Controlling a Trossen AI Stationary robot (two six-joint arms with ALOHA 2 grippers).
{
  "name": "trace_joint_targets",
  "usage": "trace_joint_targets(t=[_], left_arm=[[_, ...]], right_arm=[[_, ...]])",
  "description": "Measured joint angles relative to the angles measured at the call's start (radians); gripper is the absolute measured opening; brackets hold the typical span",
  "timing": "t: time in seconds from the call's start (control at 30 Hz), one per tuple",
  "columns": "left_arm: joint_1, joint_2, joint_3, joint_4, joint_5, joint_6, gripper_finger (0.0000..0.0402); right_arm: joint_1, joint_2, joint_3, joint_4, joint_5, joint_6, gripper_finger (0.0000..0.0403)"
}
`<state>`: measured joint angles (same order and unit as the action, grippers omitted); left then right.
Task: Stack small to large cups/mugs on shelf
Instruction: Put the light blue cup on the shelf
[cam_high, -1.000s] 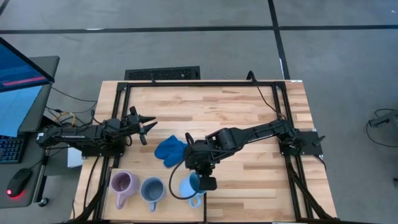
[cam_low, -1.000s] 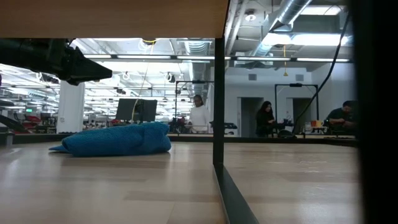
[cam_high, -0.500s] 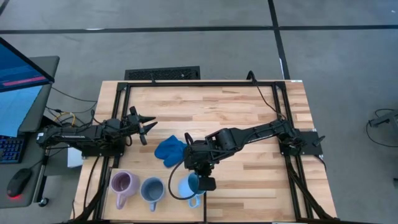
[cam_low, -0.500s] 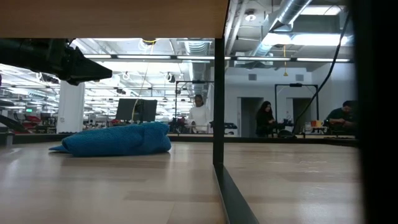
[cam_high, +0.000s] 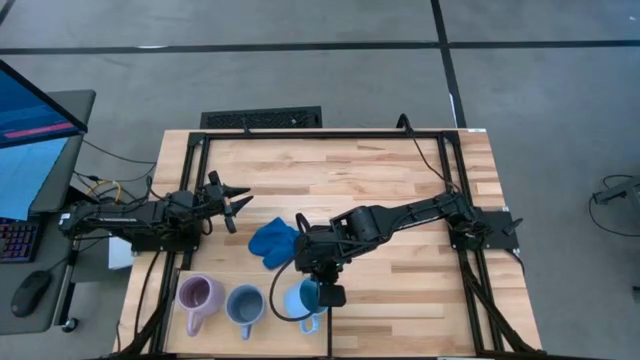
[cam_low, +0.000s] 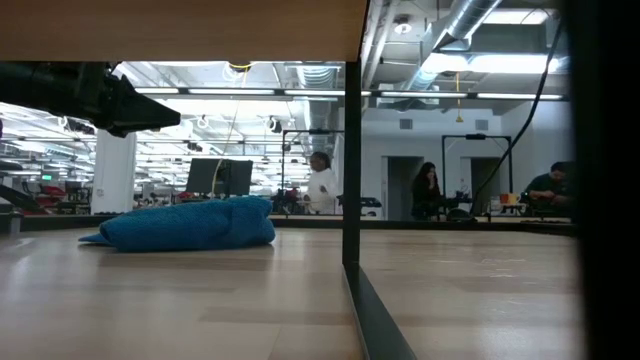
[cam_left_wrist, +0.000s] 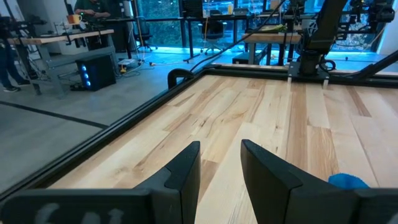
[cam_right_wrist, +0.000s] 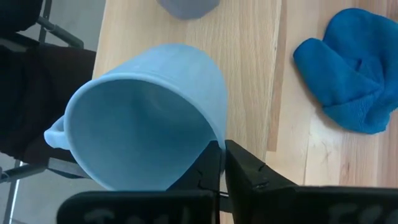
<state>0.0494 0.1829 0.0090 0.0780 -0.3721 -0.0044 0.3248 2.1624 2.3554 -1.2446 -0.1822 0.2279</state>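
Three mugs stand in a row on the pale shelf panel (cam_high: 270, 282) at the table's near left: lilac (cam_high: 197, 294), grey-blue (cam_high: 245, 302) and light blue (cam_high: 303, 298). My right gripper (cam_high: 320, 290) is shut on the light blue mug (cam_right_wrist: 143, 118) at the panel's right end. The grey-blue mug (cam_right_wrist: 186, 7) shows beyond it in the right wrist view. My left gripper (cam_high: 238, 200) waits open and empty over the table's left middle; its fingers show apart in the left wrist view (cam_left_wrist: 217, 168). My right gripper pinches the light blue mug's rim wall (cam_right_wrist: 214, 138), opposite its handle (cam_right_wrist: 55, 134), with one finger inside the mug and one outside. The fingers come slanting from above. The mug's mouth faces the wrist camera. Whether its base rests on the panel, I cannot tell.
A royal-blue cloth lump (cam_high: 274, 242) lies on the plank tabletop just beyond the panel, next to my right gripper; it also shows in the low view (cam_low: 185, 224). A black frame (cam_high: 330, 134) runs round the table. People stand in the room behind the table.
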Motion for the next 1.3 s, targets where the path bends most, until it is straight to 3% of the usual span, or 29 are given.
trace_joint_targets(t=[1.3], left_arm=[[0.000,0.000,0.000,0.000,0.002,-0.008,0.0108]], right_arm=[[0.000,-0.002,0.000,0.012,-0.004,0.036,0.0053]])
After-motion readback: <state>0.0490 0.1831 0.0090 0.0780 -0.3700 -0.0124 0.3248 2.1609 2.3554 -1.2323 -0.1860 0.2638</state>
